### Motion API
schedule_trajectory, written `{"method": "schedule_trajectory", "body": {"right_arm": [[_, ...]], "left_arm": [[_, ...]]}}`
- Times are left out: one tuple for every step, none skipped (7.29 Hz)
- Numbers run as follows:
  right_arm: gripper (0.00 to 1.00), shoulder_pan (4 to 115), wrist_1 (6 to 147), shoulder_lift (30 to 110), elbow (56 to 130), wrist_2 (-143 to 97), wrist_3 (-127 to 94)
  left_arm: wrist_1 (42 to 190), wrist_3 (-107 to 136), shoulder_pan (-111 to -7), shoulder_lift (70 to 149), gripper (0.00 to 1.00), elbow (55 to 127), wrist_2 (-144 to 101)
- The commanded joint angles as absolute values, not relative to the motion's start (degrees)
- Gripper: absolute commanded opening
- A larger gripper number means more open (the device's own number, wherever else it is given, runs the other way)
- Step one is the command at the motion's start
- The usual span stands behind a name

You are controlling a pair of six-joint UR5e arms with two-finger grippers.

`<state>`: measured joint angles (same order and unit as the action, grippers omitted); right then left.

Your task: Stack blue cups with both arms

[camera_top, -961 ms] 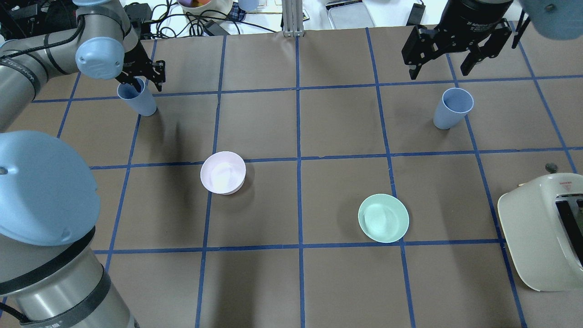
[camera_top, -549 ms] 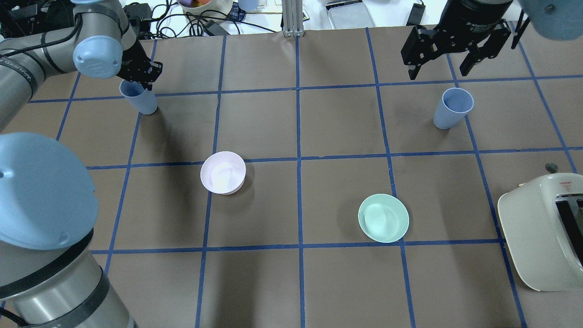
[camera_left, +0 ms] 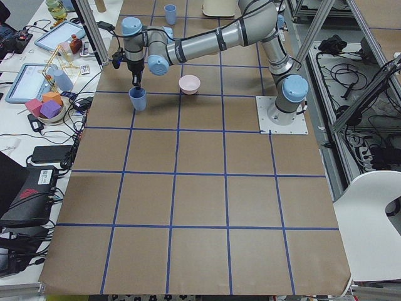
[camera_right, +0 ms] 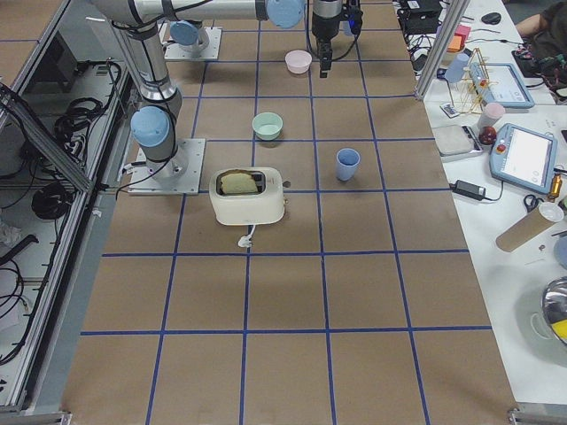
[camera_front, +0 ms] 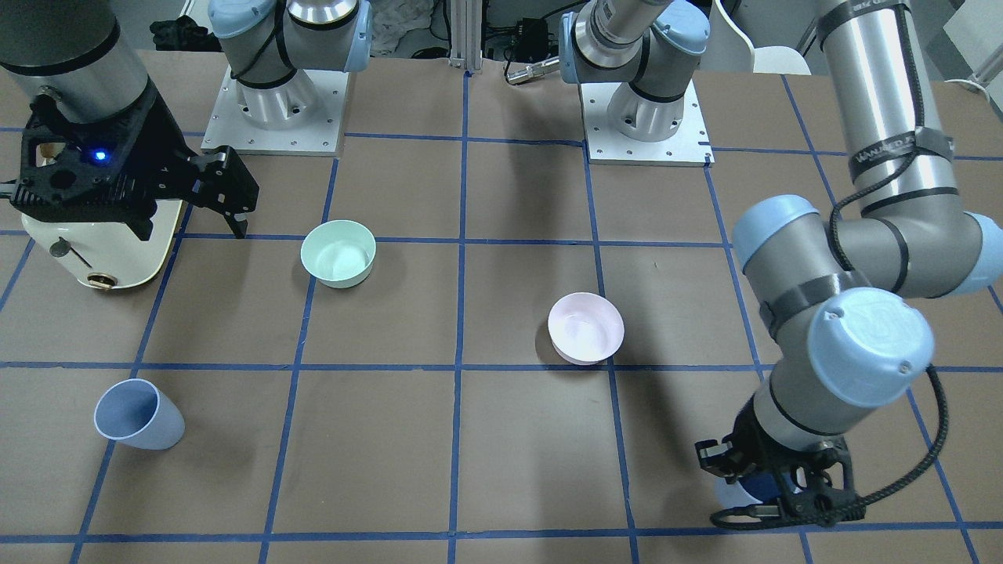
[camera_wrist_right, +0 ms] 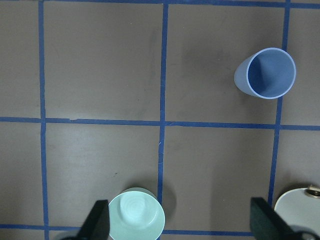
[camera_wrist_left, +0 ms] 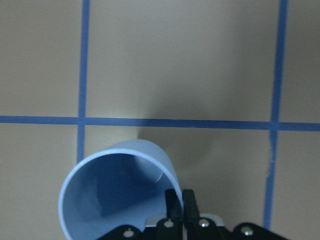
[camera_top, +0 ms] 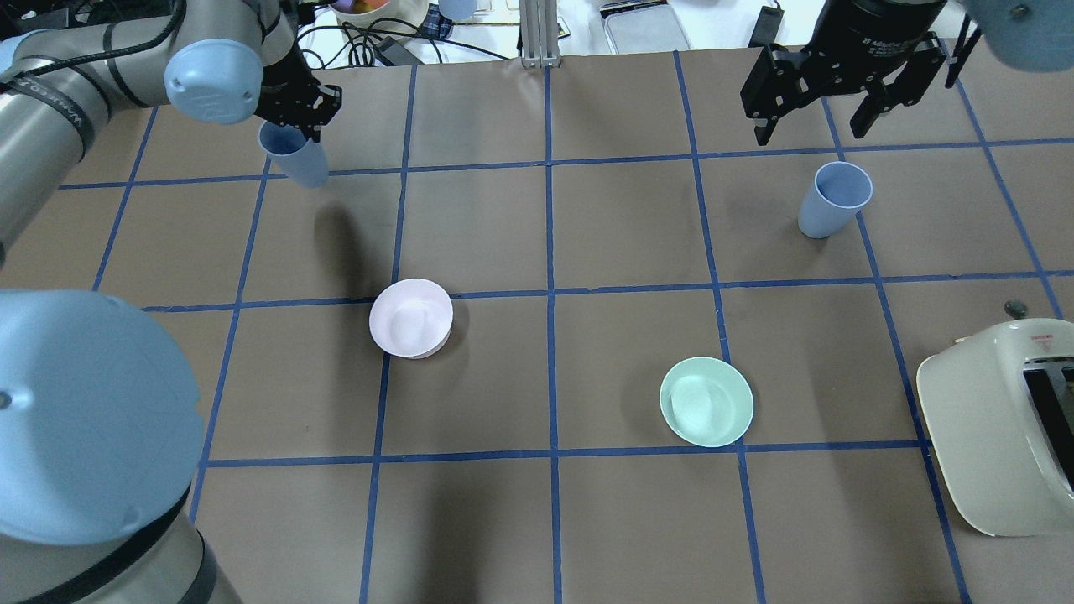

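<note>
We have the left fingers [camera_wrist_left: 173, 205] pinched shut on the rim wall of the held cup [camera_top: 295, 156], one finger inside and one outside. The cup hangs mouth up, apparently just clear of the table [camera_top: 537, 235] at its far left. The standing cup [camera_top: 829, 201] sits upright at the far right, well apart, with its mouth open upward. The right fingers [camera_top: 762, 105] are spread wide and empty, hovering above and just beyond it (the right arm is plainly the nearer one). The coming move turns on a sideways carry. The standing cup lies to the right of the left fingers, both long axes are near vertical, and we judge the held cup must arrive over that mouth base first.
</note>
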<state>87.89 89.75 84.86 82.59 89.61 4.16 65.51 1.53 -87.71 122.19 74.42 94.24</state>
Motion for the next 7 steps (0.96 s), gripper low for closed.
{"method": "schedule_trajectory", "body": {"right_arm": [[1.00, 87.80, 89.65, 84.90, 82.36, 89.91, 3.43], [1.00, 87.72, 89.65, 84.82, 82.27, 90.09, 3.43], [1.00, 87.54, 89.65, 84.81, 82.27, 90.17, 3.43], [1.00, 87.54, 89.39, 84.81, 82.35, 90.18, 3.43], [1.00, 87.54, 89.38, 84.81, 82.35, 90.18, 3.43], [1.00, 87.45, 89.38, 84.81, 82.27, 90.26, 3.51], [1.00, 87.45, 89.47, 84.81, 82.27, 90.18, 3.60]], "left_arm": [[65.04, 18.64, -99.43, 121.64, 0.00, 74.27, 93.87], [64.08, 26.99, -103.76, 123.21, 0.00, 73.22, 93.78], [63.72, 35.07, -107.10, 125.14, 0.00, 71.82, 93.17], [64.33, 37.50, -110.27, 126.98, 0.00, 68.76, 91.51], [65.82, 37.79, -112.48, 128.22, 0.00, 67.08, 91.41], [67.05, 37.71, -113.11, 128.75, 0.00, 66.97, 90.88], [67.23, 37.10, -113.20, 129.02, 0.00, 67.67, 91.14]]}}
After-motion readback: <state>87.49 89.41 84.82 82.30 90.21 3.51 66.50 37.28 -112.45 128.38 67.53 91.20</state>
